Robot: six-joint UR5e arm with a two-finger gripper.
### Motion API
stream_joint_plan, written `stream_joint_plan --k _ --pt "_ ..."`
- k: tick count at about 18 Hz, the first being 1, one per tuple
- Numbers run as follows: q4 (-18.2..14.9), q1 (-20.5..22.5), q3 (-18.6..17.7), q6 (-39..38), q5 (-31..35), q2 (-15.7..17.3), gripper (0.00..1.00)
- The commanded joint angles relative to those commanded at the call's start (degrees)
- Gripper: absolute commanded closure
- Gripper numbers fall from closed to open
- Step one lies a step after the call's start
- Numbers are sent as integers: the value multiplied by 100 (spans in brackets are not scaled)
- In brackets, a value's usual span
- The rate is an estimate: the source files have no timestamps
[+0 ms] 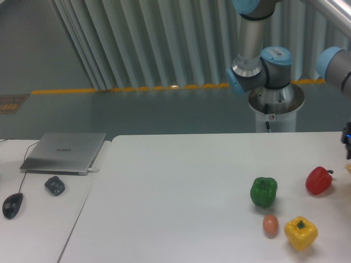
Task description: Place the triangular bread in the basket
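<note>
A white tabletop (181,186) fills the lower part of the frame, with the robot arm (258,49) rising from its round base in the upper right, in front of a grey pleated curtain (148,44). A second stretch of the arm enters at the right edge, and a small dark piece with a blue glint at the far right edge, just above the tabletop, may be the tool (347,135); so little of it shows that whether it is open or closed cannot be told. Directly below it, a pale tan sliver at the right edge is the rim of the basket (348,166), almost wholly out of frame. The triangular bread is not visible anywhere in the frame. In the lower right of the frame, a red pepper (318,180) lies near the right edge, a green pepper (264,191) sits to its left, and a yellow pepper (300,233) stands lowest, with a small brown egg-shaped thing (270,224) just beside it on its left. At the left of the frame, on a separate lighter surface, a closed silver laptop (64,152) lies flat, with a dark crumpled object (54,185) below it and a black computer mouse (12,204) with its cable near the lower left corner
</note>
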Motion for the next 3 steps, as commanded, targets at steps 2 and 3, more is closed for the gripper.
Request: stream_joint_plan --k 2,3 --pt "44 -114 -158 -167 35 35 0" --pt "53 -115 -176 -159 35 44 0"
